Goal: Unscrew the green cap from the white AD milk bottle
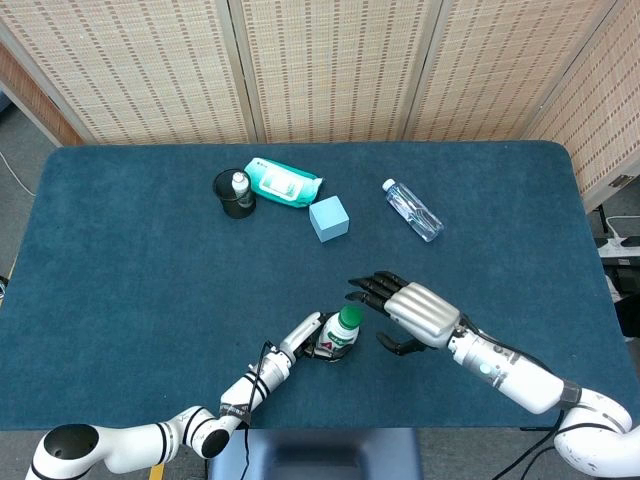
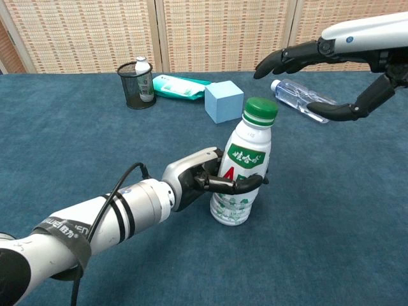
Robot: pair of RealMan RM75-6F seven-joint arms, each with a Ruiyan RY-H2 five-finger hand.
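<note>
One white AD milk bottle [image 2: 240,175] stands near the middle of the front edge of the blue table [image 1: 120,270], its green cap [image 2: 260,110] screwed on at the top. The body is white plastic, waisted at the middle, with a green band of white characters, a red letter mark below it and small green print near the base. Its long axis runs nearly upright, cap upward, with a slight lean of the top toward the right edge in the chest view.

The left hand [image 2: 201,177] grasps the bottle at its waist, dark fingers [image 2: 245,183] wrapped across the label front. The right hand [image 1: 405,310] is released and spread, holding nothing; it hangs above and to the right of the cap, apart from it, with the fingers reaching toward the cap side and the thumb [image 2: 338,113] held lower.

Toward the back edge, a black mesh cup [image 1: 234,194] holds a small white bottle [image 1: 240,184]. Just beside it lies a green wipes pack [image 1: 284,182], and near that a light blue cube [image 1: 329,217]. A clear water bottle [image 1: 412,209] lies on its side toward the back right, well apart from the milk bottle.
</note>
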